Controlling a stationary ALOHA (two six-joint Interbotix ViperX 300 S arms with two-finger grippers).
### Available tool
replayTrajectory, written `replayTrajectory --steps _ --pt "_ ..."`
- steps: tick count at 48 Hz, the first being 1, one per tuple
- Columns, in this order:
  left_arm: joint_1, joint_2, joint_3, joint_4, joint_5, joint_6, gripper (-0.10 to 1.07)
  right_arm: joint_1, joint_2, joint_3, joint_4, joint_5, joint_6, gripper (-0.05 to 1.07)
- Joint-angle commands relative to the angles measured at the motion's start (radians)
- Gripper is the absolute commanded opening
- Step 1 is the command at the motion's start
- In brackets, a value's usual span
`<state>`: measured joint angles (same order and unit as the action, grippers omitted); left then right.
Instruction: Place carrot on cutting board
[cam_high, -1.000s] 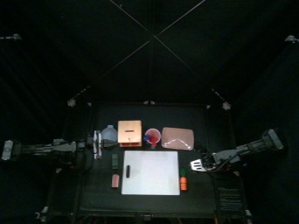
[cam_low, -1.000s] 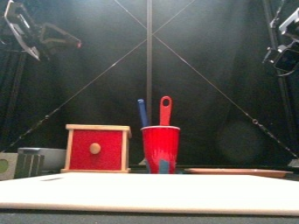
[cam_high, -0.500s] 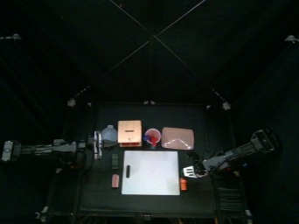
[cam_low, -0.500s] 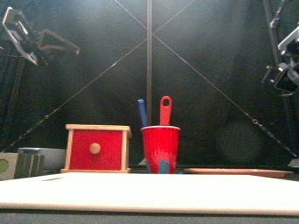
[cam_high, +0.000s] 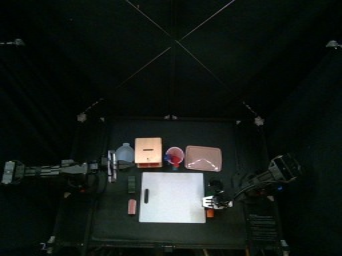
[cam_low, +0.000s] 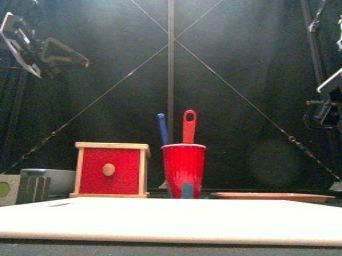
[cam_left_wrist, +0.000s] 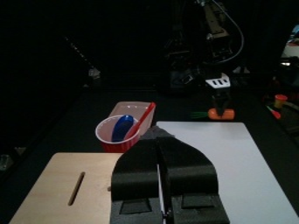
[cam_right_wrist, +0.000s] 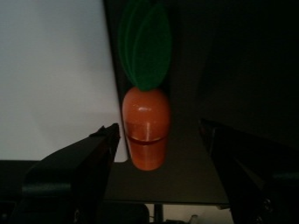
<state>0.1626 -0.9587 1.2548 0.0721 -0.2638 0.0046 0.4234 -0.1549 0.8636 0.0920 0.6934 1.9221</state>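
I have the right gripper (cam_high: 211, 201) hanging directly over the carrot (cam_right_wrist: 145, 131), which lies on the black table (cam_high: 114, 227) just beside the right edge of the cutting board (cam_high: 174, 197), toward its near corner. In the right wrist view its jaws stand wide apart, one on each side of the orange body, and I see no contact with it; they hold nothing. The carrot's green leaf end (cam_right_wrist: 149, 42) points away from the camera, along the board's edge. The left gripper (cam_left_wrist: 163, 175) rests at the left side of the table, its jaws pressed together and empty. Beyond the board I see a red cup (cam_low: 185, 170) with utensils standing in it, a red wooden box (cam_low: 110, 170) to its left, and a tan board (cam_high: 202, 157) on the far right.
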Motion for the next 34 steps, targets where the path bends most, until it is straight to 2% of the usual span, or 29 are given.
replayTrajectory --steps 1,20,28,34 --pt "0.0 0.006 -0.014 -0.002 -0.008 -0.002 0.03 0.017 0.011 -0.021 0.0 -0.005 0.028 1.0" --pt "0.002 0.006 -0.012 -0.003 -0.017 0.0 0.03 0.034 0.083 -0.032 -0.017 -0.012 0.067 0.96" --pt "-0.002 0.005 -0.012 -0.003 -0.017 -0.005 0.03 0.031 0.1 -0.035 -0.015 -0.034 0.067 0.86" --pt "-0.005 0.006 -0.012 -0.005 -0.017 -0.005 0.03 0.032 0.1 -0.038 -0.014 -0.032 0.067 0.74"
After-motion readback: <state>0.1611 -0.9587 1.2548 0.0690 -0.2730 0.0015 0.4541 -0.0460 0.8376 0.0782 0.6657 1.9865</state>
